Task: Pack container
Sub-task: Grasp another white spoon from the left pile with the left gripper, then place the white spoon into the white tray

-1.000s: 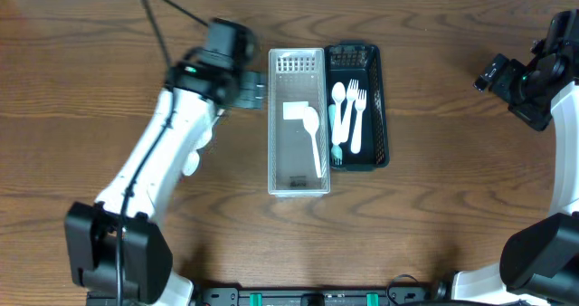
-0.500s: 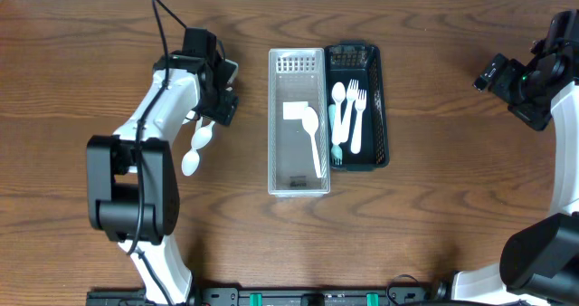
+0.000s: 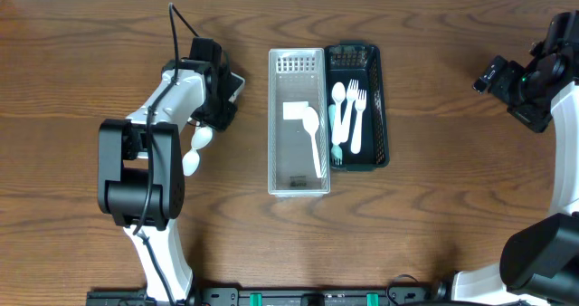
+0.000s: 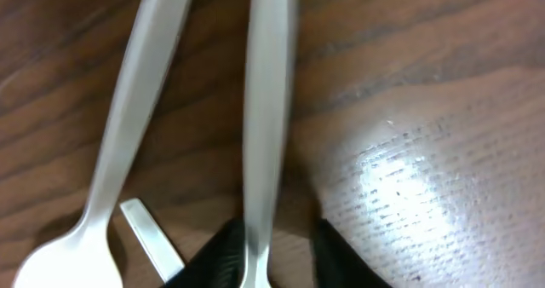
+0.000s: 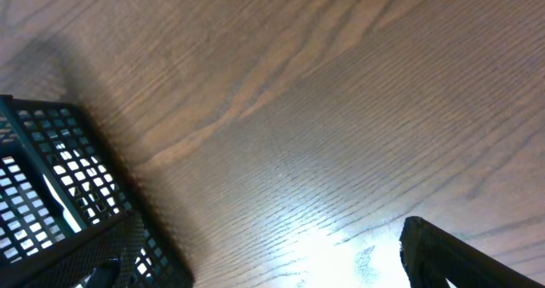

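A clear plastic container (image 3: 297, 175) stands mid-table with one white spoon (image 3: 312, 129) in it. Two white spoons (image 3: 194, 149) lie on the wood to its left. My left gripper (image 3: 222, 102) is down over their handles. In the left wrist view one spoon handle (image 4: 264, 109) runs between the black fingertips (image 4: 226, 241) of this gripper (image 4: 274, 245). The jaws are narrowed around it, with a gap still showing on the right side. A second spoon (image 4: 136, 109) lies alongside. My right gripper (image 3: 490, 74) hovers far right, open and empty, above bare wood (image 5: 264, 275).
A black mesh basket (image 3: 382, 107) holding white spoons and forks stands against the container's right side; its corner shows in the right wrist view (image 5: 60, 194). The left arm's cable arcs over the table's far left.
The left arm swung away from the container's left wall to the loose spoons. Its jaws narrowed from wide open to close around one handle. The right arm stayed still.
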